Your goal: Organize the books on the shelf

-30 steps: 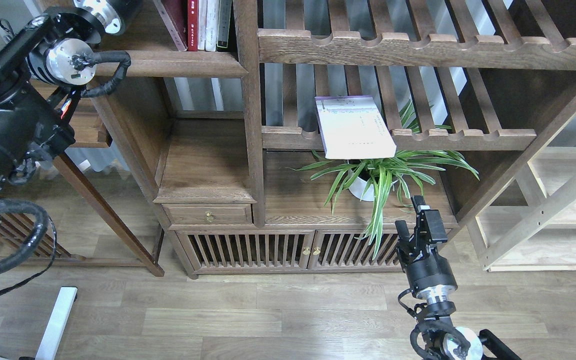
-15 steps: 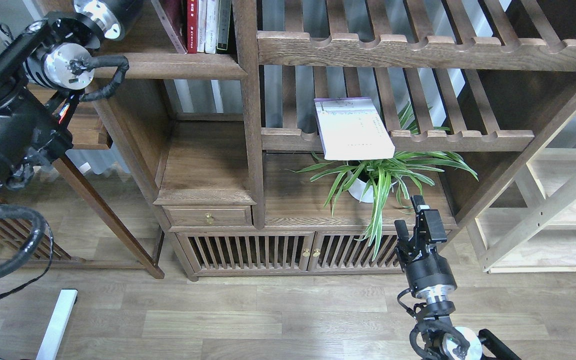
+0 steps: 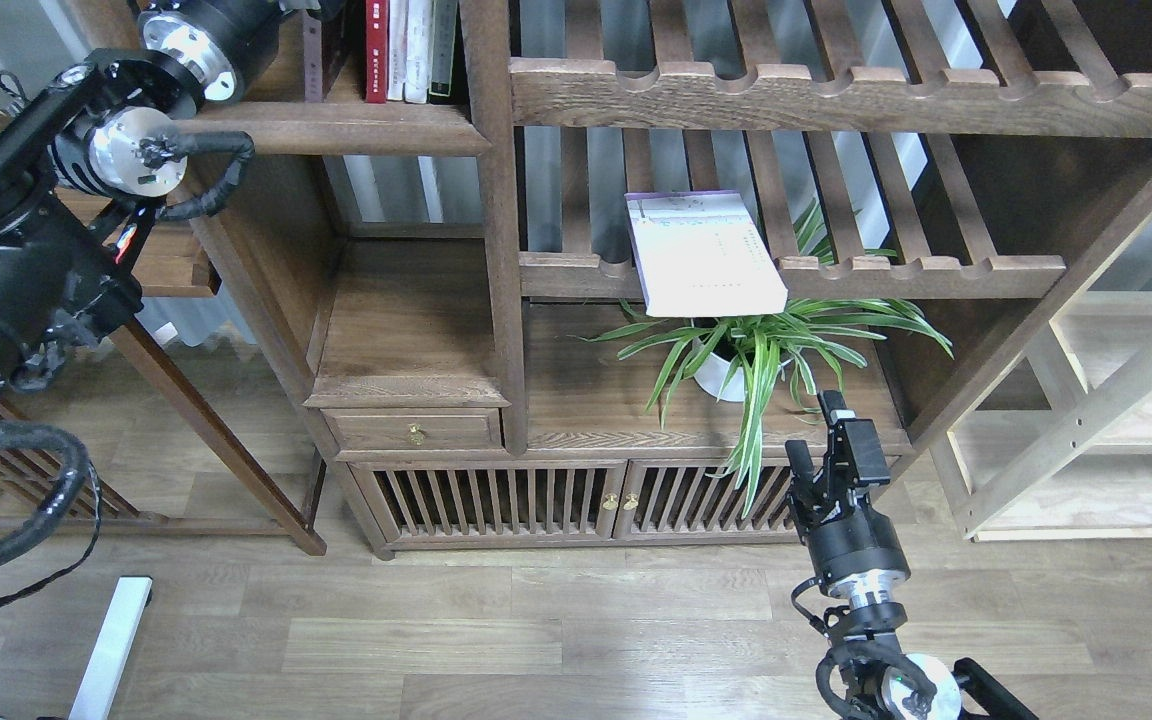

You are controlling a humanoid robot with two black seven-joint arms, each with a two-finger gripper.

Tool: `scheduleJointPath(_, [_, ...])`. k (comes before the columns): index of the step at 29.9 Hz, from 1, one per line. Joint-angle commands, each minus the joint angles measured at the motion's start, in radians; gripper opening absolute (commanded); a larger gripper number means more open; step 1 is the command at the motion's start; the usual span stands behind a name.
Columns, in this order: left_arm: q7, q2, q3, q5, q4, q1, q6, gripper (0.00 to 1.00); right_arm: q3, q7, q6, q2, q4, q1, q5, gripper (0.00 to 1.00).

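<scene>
Black and cabled, the right gripper (image 3: pixel 829 440) stands upright low in the view at about 5 o'clock, fingers wide open and holding nothing; the spider plant (image 3: pixel 756 350) in its white pot is just beyond it at 12 o'clock; above that, one pale lavender-white book (image 3: pixel 704 254) lies flat on the slatted rack (image 3: pixel 896 272), its near edge jutting past the scalloped rail, well apart from those fingers; its printing is too small to read; farther off at 11 o'clock, the solid shelf (image 3: pixel 356 128) carries a row of upright books (image 3: pixel 404 48), about four, a red spine among pale ones; the left arm reaches up there and its gripper is cut off by the top edge, so I cannot tell its state.
</scene>
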Motion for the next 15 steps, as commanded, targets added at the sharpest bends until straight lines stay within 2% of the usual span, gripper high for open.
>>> scheduleJointPath(1, [-0.01, -0.006, -0.005, -0.002, -0.005, -0.008, -0.001, 0.94, 0.0, 0.0, 0.0, -0.002, 0.0, -0.002, 0.0, 0.99])
scheduleJointPath(8, [-0.014, 0.003, -0.026, -0.034, -0.061, -0.01, 0.0, 0.94, -0.003, 0.0, 0.0, -0.003, 0.0, -0.003, 0.0, 1.0])
scheduleJointPath(15, [-0.079, 0.003, -0.028, -0.098, -0.09, 0.001, 0.003, 0.94, -0.001, 0.0, 0.0, -0.003, -0.002, -0.003, 0.0, 1.0])
